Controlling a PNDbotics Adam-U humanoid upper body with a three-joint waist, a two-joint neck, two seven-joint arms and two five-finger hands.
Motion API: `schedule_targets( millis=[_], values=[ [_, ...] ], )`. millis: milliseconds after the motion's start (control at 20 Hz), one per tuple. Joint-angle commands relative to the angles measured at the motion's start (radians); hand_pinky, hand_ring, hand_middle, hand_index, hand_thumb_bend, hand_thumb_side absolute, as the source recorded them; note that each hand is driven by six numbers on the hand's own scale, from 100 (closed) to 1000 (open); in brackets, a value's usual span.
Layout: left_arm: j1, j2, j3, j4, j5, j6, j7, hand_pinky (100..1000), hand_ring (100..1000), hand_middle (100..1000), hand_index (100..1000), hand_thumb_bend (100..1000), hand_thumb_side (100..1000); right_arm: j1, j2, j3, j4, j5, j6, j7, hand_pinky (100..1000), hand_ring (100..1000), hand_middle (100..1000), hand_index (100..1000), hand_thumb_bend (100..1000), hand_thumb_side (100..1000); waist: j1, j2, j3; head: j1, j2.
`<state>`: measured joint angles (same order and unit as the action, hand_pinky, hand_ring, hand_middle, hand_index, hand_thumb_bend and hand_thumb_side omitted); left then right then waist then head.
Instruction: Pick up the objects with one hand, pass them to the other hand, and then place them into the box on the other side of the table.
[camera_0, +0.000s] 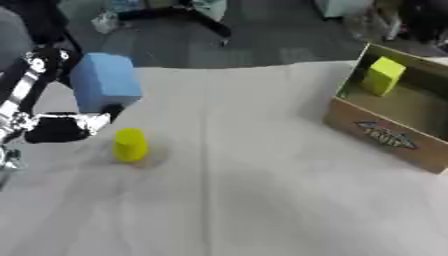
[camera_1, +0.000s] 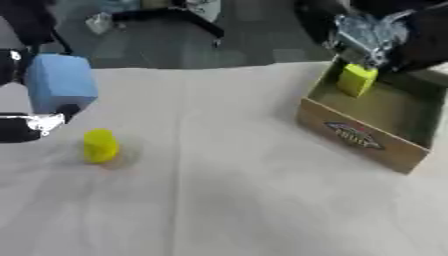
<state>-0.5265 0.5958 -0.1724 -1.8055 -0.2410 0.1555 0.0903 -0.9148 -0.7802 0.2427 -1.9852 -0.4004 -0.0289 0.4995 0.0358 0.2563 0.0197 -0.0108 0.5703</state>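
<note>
**So: blue block up in the left hand, yellow block already in the box**

Okay, the left hand (camera_0: 61, 126) is coming in from the left edge and it's holding a light blue block (camera_0: 104, 81) up off the bench (camera_0: 262, 200). The fingers are sitting against the lower side of the block with a dark fingertip poking up at its bottom corner, so it's looking clamped on it, though things are blurry there and I can't make out the exact wrap.

Just below that, a small yellow cylinder (camera_0: 129, 145) is standing upright on the bench cloth, close to the left hand but not touching it.

Over on the right, the cardboard box (camera_1: 359, 137) is sitting at the far right of the bench, with a printed label on its front wall. The right hand (camera_1: 372, 37) is only showing in the right eye view, hanging above the box's back corner with its fingers out of view. A yellow-green block (camera_1: 357, 80) is just below the silvery part of the arm in the picture, standing inside the box against the rear wall. The hand is open and well above the block, not pinching it; the arm only seems to meet the top of the block in the picture.

The bench is wearing a pale cloth with a crease running down the middle.
</note>
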Motion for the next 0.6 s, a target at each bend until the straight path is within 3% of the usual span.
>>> schedule_targets(
  millis=[50,600],
  values=[
    [-0.005,0.003,-0.005,-0.036,-0.004,-0.014,0.016,594,517,416,586,100,100,-0.021,0.008,0.01,-0.015,0.011,0.006,0.024,1000,928,895,843,100,375,-0.011,-0.039,0.001,-0.002,0.003],
    [-0.001,-0.018,-0.036,-0.061,-0.016,-0.021,0.015,590,515,415,584,100,100,-0.085,0.069,0.07,-0.015,0.022,0.023,0.127,999,916,892,848,100,420,-0.014,-0.037,-0.002,0.0,0.015]
  ],
)
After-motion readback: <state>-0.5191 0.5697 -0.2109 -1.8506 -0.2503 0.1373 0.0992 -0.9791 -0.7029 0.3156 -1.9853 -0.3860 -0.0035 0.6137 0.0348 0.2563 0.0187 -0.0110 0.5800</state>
